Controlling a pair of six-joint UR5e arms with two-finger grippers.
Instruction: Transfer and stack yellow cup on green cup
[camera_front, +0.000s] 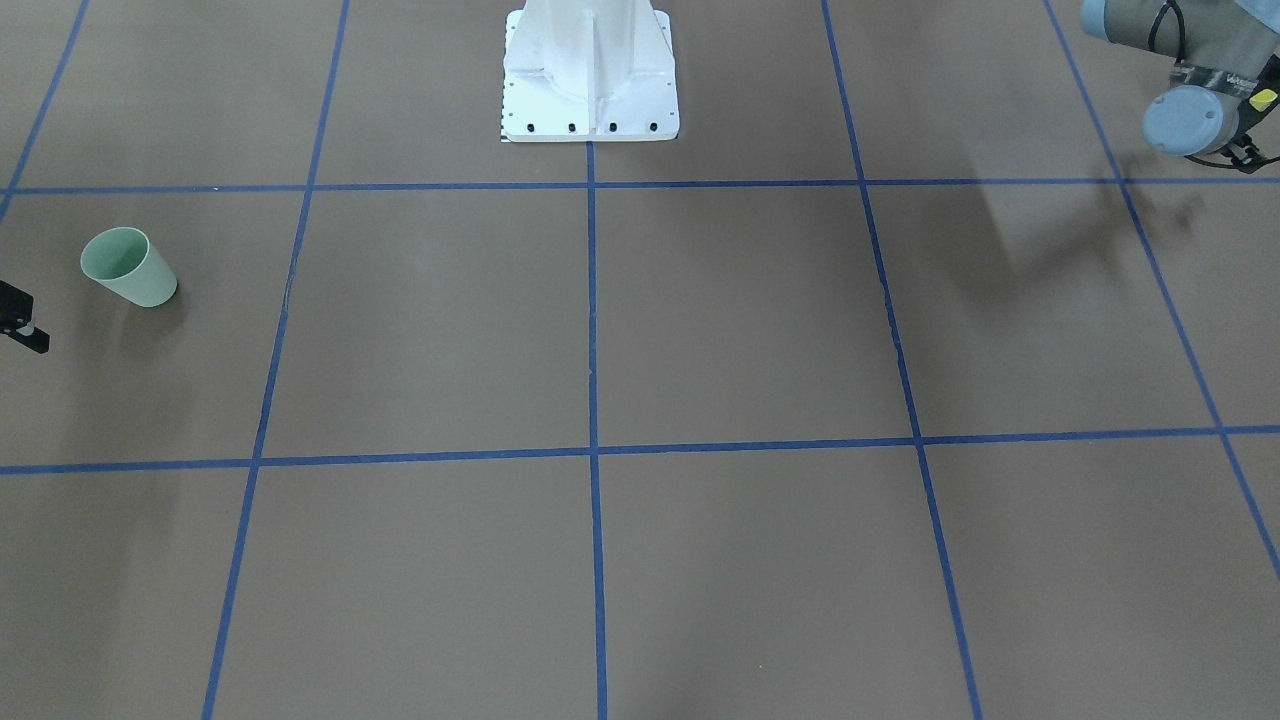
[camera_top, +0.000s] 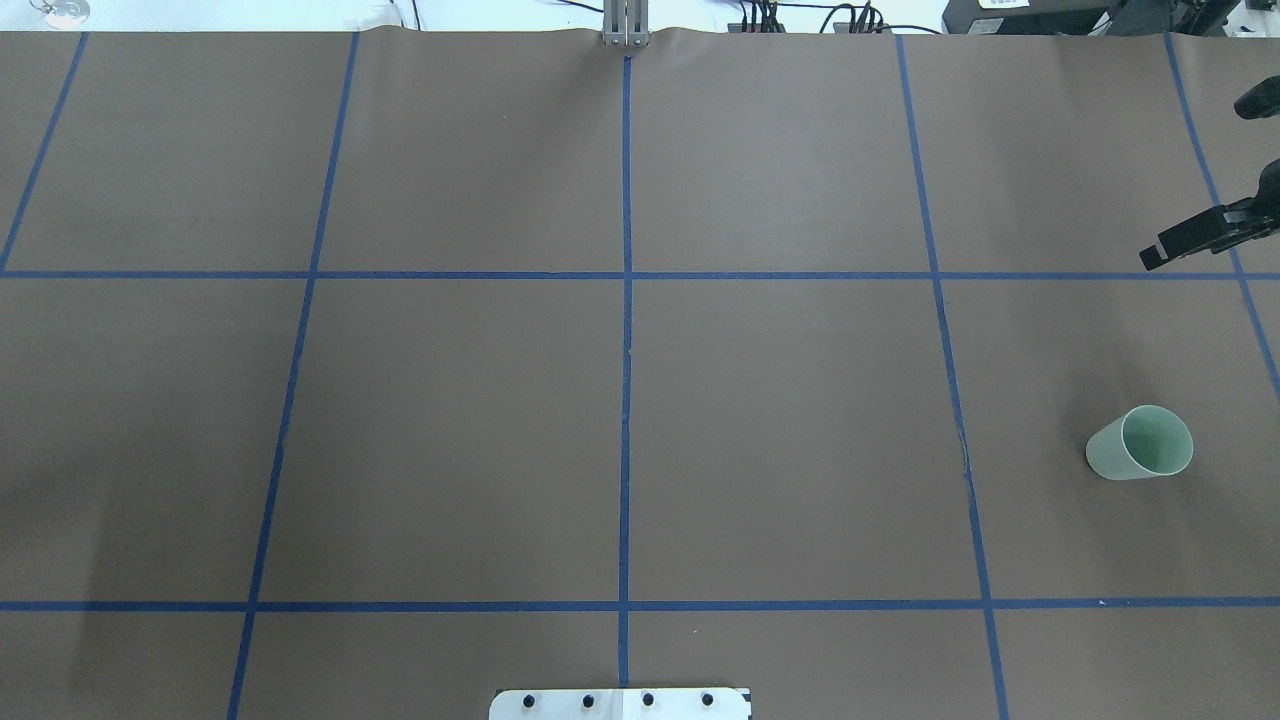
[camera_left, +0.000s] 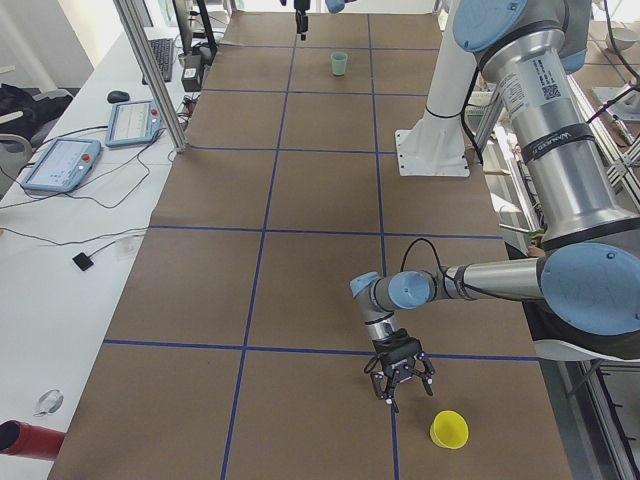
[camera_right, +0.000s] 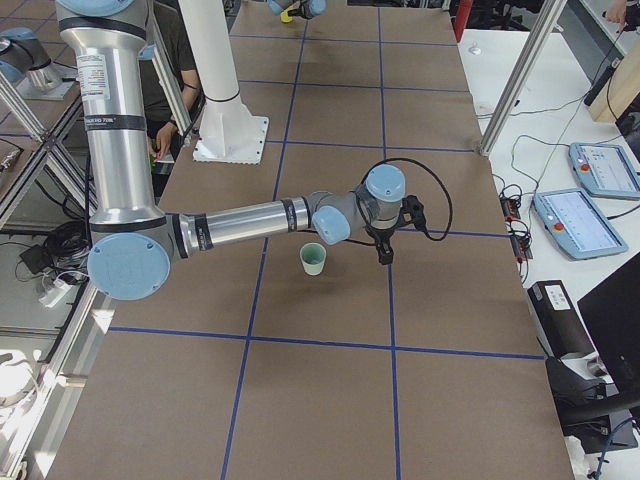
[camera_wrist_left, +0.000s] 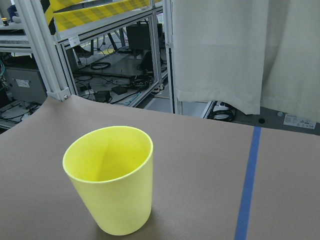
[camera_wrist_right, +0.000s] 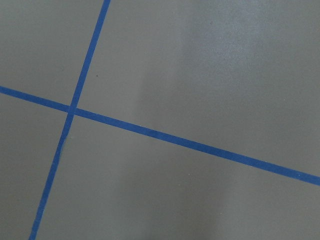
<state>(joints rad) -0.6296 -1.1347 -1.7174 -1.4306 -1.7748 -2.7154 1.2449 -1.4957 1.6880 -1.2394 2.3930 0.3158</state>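
The yellow cup (camera_left: 449, 430) stands upright at the table's near end in the exterior left view. It fills the lower left of the left wrist view (camera_wrist_left: 112, 180). My left gripper (camera_left: 403, 390) points down just beside it, apart from it; it is open. The green cup (camera_top: 1140, 443) stands upright at the far right of the table, also seen in the front-facing view (camera_front: 128, 266). My right gripper (camera_top: 1155, 258) hangs beyond the green cup at the view's edge, only partly seen. In the exterior right view (camera_right: 385, 255) it points down beside the cup (camera_right: 314, 259).
The white robot pedestal (camera_front: 590, 80) stands at mid-table on the robot's side. Blue tape lines (camera_top: 626, 400) grid the brown table cover. A side bench with pendants (camera_left: 60, 160) and frame posts (camera_left: 150, 70) runs along the operators' side.
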